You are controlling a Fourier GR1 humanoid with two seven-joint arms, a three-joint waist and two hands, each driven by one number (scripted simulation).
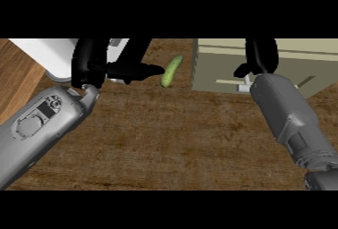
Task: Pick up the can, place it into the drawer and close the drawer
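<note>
Noted left hand (90,62) curled round mostly hidden can (114,80), beside cucumber (171,71) on desk (165,134). Noted right hand (261,56) open, fingers straight, over drawer (297,56).

Dim, even light, perhaps from above, counter (165,134) muted and dark

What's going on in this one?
The robot's left hand is curled round a pale thing at the far left of the counter. It is most likely the can, though the hand hides nearly all of it. The right hand is over the beige drawer unit at the far right, close to its pale handle. Whether the unit stands open cannot be told. A green cucumber lies untouched between the hands. The can is not yet inside the unit.
</note>
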